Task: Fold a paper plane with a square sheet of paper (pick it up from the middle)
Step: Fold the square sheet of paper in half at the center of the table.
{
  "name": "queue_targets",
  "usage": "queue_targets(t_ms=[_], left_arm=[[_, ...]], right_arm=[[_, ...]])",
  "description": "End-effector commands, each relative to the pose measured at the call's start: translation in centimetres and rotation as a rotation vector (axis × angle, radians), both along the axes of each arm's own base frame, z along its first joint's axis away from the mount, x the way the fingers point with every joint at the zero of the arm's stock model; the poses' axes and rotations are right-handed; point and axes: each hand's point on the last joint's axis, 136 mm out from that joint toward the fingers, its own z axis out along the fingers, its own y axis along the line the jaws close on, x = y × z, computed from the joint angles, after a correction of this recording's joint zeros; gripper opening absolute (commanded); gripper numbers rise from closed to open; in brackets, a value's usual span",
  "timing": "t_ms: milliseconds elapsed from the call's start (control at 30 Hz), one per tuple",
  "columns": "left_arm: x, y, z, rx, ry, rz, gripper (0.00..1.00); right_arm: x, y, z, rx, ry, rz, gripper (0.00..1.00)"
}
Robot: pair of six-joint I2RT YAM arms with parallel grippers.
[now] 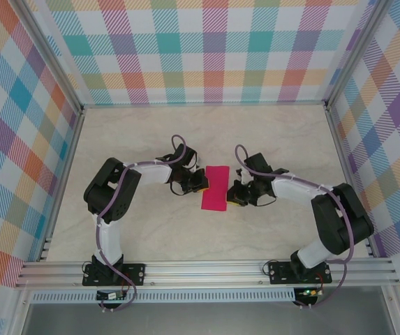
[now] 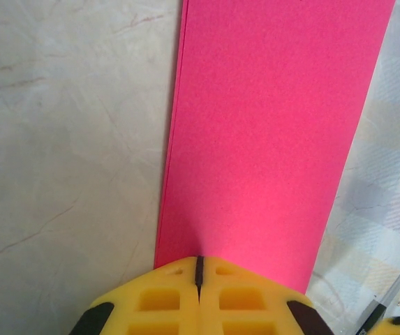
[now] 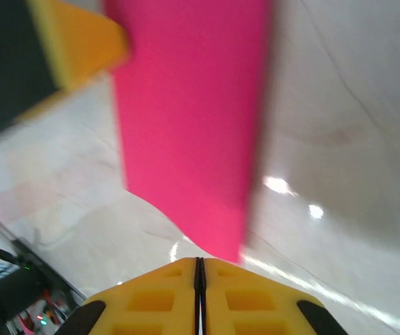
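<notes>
Left pincer (image 2: 200,264) is shut and pressing down on the edge of the folded square sheet of paper (image 2: 269,139). Right pincer (image 3: 200,264), fingers slightly open, sits just beside the sheet's opposite edge, grip unclear.

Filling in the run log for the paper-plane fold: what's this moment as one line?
stage: magenta-pink paper sheet folded into rectangle | left gripper: shut on its edge | right gripper: slightly open near its corner, grip unclear
</notes>
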Motion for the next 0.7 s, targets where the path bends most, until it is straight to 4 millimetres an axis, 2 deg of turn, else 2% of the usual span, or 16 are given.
queue_targets(t_ms=[0,133,267,467,667], left_arm=[[-9.1,9.8,-10.7,0.496,0.321,0.032,0.00],[-9.0,9.7,-10.6,0.495,0.317,0.034,0.00],[-9.0,9.8,-10.6,0.498,0.319,0.035,0.00],[-9.3,10.3,-10.8,0.529,0.332,0.036,0.00],[-9.6,10.8,-11.2,0.553,0.342,0.046,0.00]], right_arm=[[3.1,2.3,1.2,0.078,-0.045,0.004,0.12],[4.3,4.5,-0.6,0.121,-0.001,0.037,0.12],[3.4,4.9,-2.1,0.143,0.029,0.077,0.11],[0.1,2.9,-5.4,0.081,0.099,0.114,0.11],[-3.9,-0.2,-7.2,-0.009,0.132,0.119,0.10]])
